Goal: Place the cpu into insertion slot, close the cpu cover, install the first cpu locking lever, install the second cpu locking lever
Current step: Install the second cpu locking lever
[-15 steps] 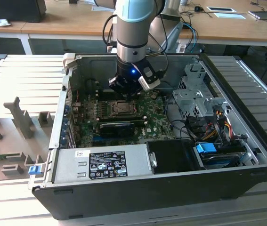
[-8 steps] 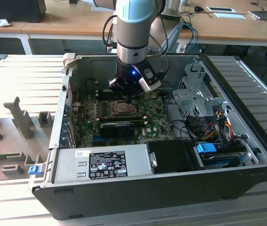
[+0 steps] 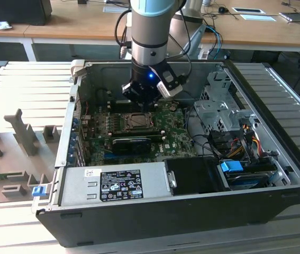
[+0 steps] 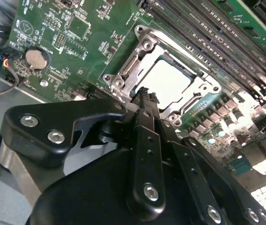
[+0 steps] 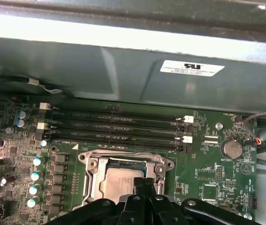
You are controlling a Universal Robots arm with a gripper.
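Silver-grey metal is showing at the middle of a green motherboard (image 3: 139, 127): the cpu (image 4: 168, 84) is lying flat inside the insertion slot (image 4: 123, 70), its pale top unmarked and catching the light. The cpu cover (image 4: 203, 84), a thin silvery frame, is lying down around the chip, with the chip's top showing through its window.

Going across the exterior view from its left, a grey ribbed table (image 3: 28, 90) is carrying grey fixture blocks (image 3: 25, 132). Next, an open black computer case (image 3: 155, 222) is lying on its side with a labelled power supply (image 3: 112, 185) along its near edge. At the exterior view's right, drive cages (image 3: 218, 106) and coloured cables (image 3: 245, 137) are crowding the case. The robot arm (image 3: 150, 32) is reaching down from above, and its body is blocking the far edge of the socket area.

The second wrist view is adding a round coin battery (image 4: 35, 58) beside the socket. The first wrist view is showing long black memory slots (image 5: 114, 126) with white clips, and a grey case wall behind them.

The gripper (image 4: 146, 96) is hanging just over the socket's edge, its black fingers (image 4: 147, 140) pressed together and gripping nothing.
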